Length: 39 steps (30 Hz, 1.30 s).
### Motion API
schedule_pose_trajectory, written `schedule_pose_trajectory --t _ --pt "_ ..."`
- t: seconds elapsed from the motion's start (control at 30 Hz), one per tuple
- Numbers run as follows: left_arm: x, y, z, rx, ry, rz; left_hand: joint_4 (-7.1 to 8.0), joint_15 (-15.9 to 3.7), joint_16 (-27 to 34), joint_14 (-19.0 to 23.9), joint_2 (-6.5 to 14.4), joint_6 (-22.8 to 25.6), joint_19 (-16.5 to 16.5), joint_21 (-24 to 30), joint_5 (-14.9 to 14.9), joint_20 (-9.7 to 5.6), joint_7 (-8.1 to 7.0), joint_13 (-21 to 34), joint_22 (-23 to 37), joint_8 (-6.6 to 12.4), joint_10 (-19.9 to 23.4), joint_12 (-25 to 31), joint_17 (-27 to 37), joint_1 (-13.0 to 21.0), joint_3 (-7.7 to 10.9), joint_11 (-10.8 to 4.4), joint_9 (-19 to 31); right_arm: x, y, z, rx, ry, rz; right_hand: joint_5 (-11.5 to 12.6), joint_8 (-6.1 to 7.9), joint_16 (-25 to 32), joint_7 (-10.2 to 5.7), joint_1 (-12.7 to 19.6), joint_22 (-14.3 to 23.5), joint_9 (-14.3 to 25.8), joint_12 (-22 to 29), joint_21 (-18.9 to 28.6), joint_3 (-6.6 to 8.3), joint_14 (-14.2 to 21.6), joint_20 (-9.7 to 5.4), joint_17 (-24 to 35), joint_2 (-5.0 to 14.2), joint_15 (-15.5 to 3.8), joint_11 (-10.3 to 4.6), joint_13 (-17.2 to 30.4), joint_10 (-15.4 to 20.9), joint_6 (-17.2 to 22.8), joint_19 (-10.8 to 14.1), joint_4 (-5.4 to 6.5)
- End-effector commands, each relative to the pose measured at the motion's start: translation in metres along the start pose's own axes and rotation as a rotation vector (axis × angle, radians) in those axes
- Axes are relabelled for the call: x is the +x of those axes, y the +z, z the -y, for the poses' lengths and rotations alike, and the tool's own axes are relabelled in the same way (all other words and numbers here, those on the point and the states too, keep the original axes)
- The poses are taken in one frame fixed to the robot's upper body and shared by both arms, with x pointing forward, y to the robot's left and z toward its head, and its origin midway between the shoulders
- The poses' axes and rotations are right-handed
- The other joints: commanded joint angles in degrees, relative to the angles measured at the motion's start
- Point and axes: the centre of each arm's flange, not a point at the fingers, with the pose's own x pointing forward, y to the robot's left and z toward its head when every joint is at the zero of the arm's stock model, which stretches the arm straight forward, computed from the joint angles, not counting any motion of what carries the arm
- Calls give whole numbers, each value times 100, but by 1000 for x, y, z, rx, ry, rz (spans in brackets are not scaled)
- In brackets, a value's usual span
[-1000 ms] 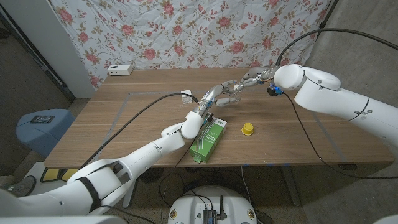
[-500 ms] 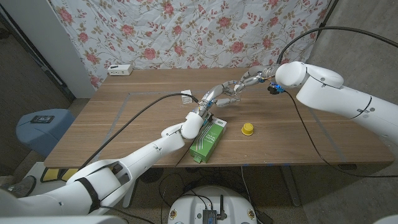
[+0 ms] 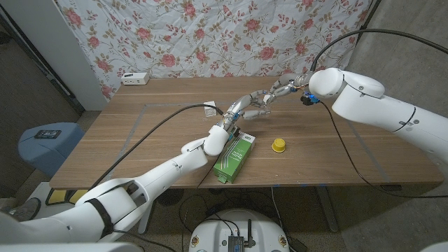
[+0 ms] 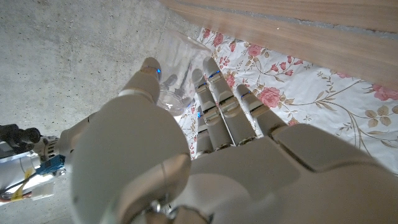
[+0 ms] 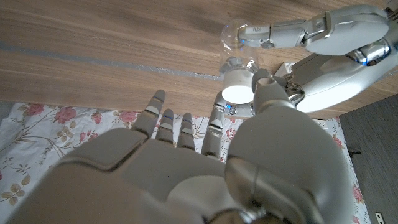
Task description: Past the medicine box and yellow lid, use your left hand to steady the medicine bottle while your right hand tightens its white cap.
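Power strip point(image 3: 136, 78): lying at the far left corner of the tabletop point(image 3: 140, 140), well apart from the medicine bottle.

Left hand point(image 3: 241, 109): reaching past the green medicine box point(image 3: 234, 158) and grasping the clear medicine bottle point(image 5: 239, 38); in the right wrist view its fingers point(image 5: 273, 31) are wrapping the bottle's body. Placement unchanged over the last second.

Medicine bottle: held in the air beyond the medicine box, toward the flowered cloth, hidden between the two hands in the head view.

White cap point(image 5: 236, 92): sitting on the bottle's neck; the right wrist view is showing it against the right thumb.

Right hand point(image 3: 280, 89): meeting the left hand at the bottle, thumb and fingers spread open near the cap; the right arm has shifted only slightly in the last second, so tightening is judged unfinished.

Yellow lid point(image 3: 278, 145): lying nearer than the bottle, beside the medicine box, untouched.
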Motion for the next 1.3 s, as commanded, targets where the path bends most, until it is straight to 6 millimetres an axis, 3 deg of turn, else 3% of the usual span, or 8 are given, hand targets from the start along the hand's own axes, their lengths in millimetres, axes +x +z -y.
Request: schedule_pose_trajectory --t 0.03,0.3,0.73,1.3 --pt "4 -1 0 1 -3 0 0 -365 15 48 16 3 -36 24 39 -705 -20 9 14 -12 480 17 10 67 34 -455 32 7 -1 1 -1 -9 1 -10 79 58 -13 65 20 6 44 36 75 49 0 15 -12 -47 10 6 85 158 50 5" --pt "6 -2 1 2 -5 -5 6 -356 16 52 19 -2 -39 23 38 -706 -10 9 14 -13 473 15 10 58 34 -445 32 9 -4 2 6 -17 2 -30 136 70 -2 112 20 11 61 45 95 92 -20 12 -14 -67 -18 5 153 341 93 24" --pt "9 -3 2 2 -7 -10 3 -361 16 52 23 2 -34 25 38 -709 -12 9 14 -10 482 17 10 63 40 -454 32 11 -8 2 14 -39 4 -72 346 125 -143 200 19 25 124 63 127 290 -36 8 -21 -142 -98 2 429 955 218 55" --pt "10 -5 2 0 -7 -12 1 -359 21 63 24 10 -33 25 38 -706 -11 9 14 -7 480 16 12 68 41 -444 32 14 -11 0 24 -60 -21 -124 408 169 -86 45 18 26 153 77 60 440 -46 27 -26 -192 -125 -1 626 1195 337 163"
